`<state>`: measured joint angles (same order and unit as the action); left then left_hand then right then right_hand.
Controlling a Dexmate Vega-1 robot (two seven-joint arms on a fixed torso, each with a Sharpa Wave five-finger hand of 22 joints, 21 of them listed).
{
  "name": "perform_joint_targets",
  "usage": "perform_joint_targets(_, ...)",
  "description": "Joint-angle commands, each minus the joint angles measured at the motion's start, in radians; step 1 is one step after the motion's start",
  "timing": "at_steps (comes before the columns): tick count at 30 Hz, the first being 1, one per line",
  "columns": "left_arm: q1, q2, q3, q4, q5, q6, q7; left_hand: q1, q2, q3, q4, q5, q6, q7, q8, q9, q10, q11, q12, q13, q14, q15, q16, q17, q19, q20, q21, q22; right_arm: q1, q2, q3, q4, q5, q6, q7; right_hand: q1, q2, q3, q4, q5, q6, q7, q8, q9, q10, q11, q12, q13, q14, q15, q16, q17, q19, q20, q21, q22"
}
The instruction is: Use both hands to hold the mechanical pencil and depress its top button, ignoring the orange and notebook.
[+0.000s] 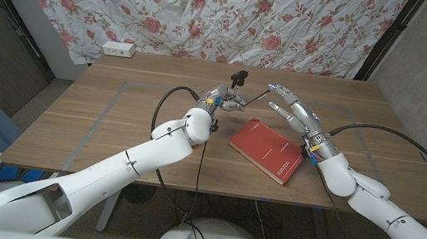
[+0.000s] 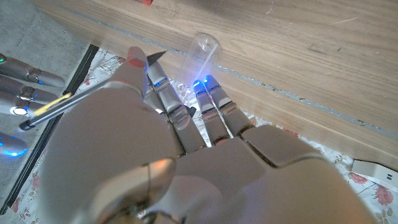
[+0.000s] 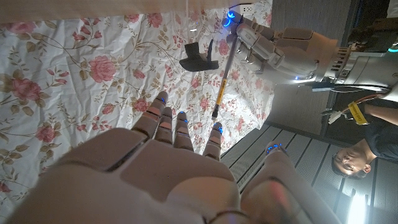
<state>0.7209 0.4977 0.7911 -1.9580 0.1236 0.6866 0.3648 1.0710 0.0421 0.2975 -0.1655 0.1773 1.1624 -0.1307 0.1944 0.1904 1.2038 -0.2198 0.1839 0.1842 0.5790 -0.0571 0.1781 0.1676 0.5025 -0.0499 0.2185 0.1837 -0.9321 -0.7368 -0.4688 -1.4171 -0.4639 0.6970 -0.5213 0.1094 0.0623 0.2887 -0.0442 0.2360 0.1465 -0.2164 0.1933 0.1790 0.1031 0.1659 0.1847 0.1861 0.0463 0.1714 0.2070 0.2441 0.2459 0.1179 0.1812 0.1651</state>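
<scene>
Arms sweep in from the bottom corners of the head view, and the red notebook [image 1: 266, 150] lies closest, just right of centre on the wooden table [image 1: 96, 120], ignored as the task asks. Above it, in the middle of the frame, the left hand [image 1: 220, 100] holds the mechanical pencil [image 1: 253, 100] up off the table, fingers closed around its lower body, the slim shaft slanting out toward the right hand [image 1: 289, 105]. That right hand hovers at the pencil's free end with its fingers spread, gripping nothing; whether a fingertip touches the button I cannot tell. In the right wrist view the pencil [image 3: 222, 84] shows as a thin yellow-and-dark stick pinched in the left hand [image 3: 273, 50], upper middle of the frame. A small black object [image 1: 239, 76] on a stalk stands just behind the hands. Farthest back, the floral cloth [image 1: 212, 10] fills the top of the head view, a white power strip [image 1: 119, 49] at its foot, upper left. My read: the pencil is light, stiff and slick, likely to swivel under an off-axis push, so the left should clamp the barrel firmly near the middle while the right presses straight down the axis on the top button
</scene>
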Motion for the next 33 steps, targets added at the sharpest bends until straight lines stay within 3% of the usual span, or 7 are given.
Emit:
perform_joint_targets(1,-0.001,0.004,-0.001,0.006,-0.003,-0.012,0.0,0.001,0.014,-0.006,0.003,0.006,0.005,0.001,0.008,-0.001,0.008,-0.004,0.007,0.003,0.004,-0.158,-0.001,0.0,0.001,-0.104,0.004,0.004,0.005,0.007,-0.007,0.011,0.019,0.004,0.009,-0.006,0.008,-0.002,-0.003,-0.003,0.006,-0.004,0.006,0.003,0.001,-0.004,0.004,0.003,-0.007,-0.001,0.003,0.005,0.0,-0.004,0.003,0.002)
perform_joint_targets(33,-0.012,0.002,0.0,0.026,-0.002,-0.028,-0.006,0.003,0.016,-0.009,0.002,0.006,0.006,-0.001,0.008,-0.001,0.01,-0.004,0.007,0.002,0.003,-0.159,-0.001,0.0,0.0,-0.106,0.004,0.004,0.037,0.034,-0.019,0.073,0.051,0.037,0.019,-0.015,0.008,-0.002,-0.006,-0.003,0.013,-0.004,0.004,0.002,0.002,-0.012,0.007,0.003,-0.003,-0.011,0.007,0.007,0.006,-0.011,0.006,0.002)
